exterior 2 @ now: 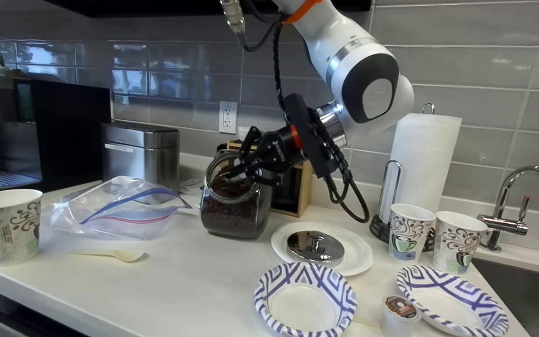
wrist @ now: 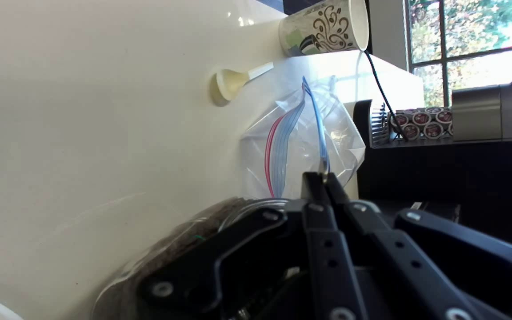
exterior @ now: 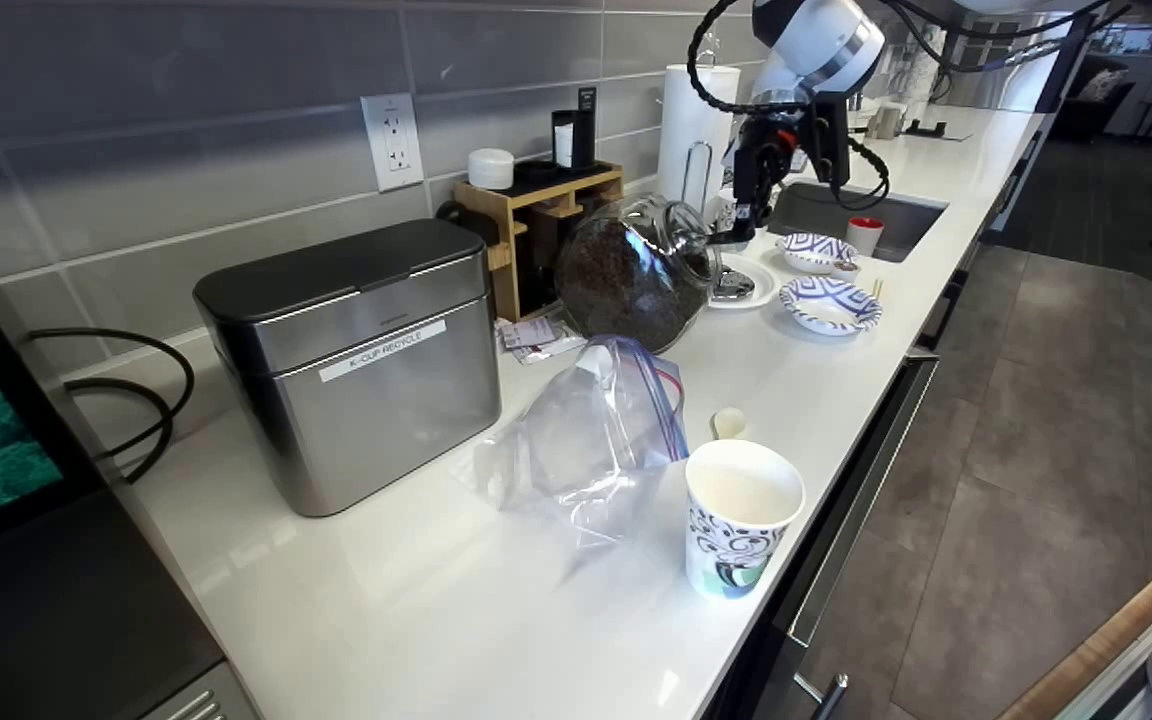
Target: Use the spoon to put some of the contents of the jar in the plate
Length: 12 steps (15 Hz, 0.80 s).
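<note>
A big jar of clear glass (exterior 2: 236, 217) is sitting on the white desk (exterior 2: 194, 290), its open mouth slanting and dark brown, crumbly stuff (exterior: 606, 270) showing through its walls. The robot's black fingers (wrist: 313, 187) are hovering by that mouth with their tips pressing together, though I can't tell if anything thin is between them. A cream, plastic-looking spoon (exterior 2: 128, 255) is lying on the desk near a clear plastic bag (exterior 2: 115, 206), and a round white plate (exterior 2: 359, 250) near the jar is holding a shiny silver lid (exterior 2: 311, 250).
</note>
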Motion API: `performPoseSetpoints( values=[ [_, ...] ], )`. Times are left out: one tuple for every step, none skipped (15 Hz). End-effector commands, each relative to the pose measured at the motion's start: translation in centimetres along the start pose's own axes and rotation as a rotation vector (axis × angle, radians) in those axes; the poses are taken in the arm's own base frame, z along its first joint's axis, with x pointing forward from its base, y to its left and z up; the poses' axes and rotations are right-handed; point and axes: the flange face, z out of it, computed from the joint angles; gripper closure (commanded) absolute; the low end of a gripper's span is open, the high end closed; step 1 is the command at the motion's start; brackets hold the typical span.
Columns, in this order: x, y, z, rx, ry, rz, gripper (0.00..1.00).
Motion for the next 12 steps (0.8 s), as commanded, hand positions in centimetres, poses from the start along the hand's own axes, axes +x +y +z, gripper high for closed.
performPoseSetpoints(
  values=[
    [-3.5,-0.5,-0.6,0.031,-0.020,-0.065,0.99],
    [-4.2,-0.6,-0.7,0.042,-0.036,-0.087,0.99],
    [-5.0,-0.6,-0.8,0.054,-0.057,-0.118,0.99],
    [-5.7,-0.5,-0.9,0.062,-0.072,-0.132,0.99],
    [-6.4,-0.4,-0.9,0.073,-0.093,-0.150,0.99],
    [-7.1,-0.3,-1.0,0.075,-0.110,-0.161,0.99],
    [-7.7,-0.1,-1.0,0.071,-0.129,-0.166,0.99],
    [-8.3,0.1,-1.0,0.068,-0.148,-0.175,0.99],
    [-8.9,0.3,-1.1,0.056,-0.160,-0.179,0.99],
    [-9.5,0.7,-1.2,0.042,-0.173,-0.187,0.99],
    [-10.0,1.0,-1.4,0.026,-0.186,-0.197,0.99],
    [-10.5,1.4,-1.6,0.006,-0.199,-0.207,0.99]
  ],
)
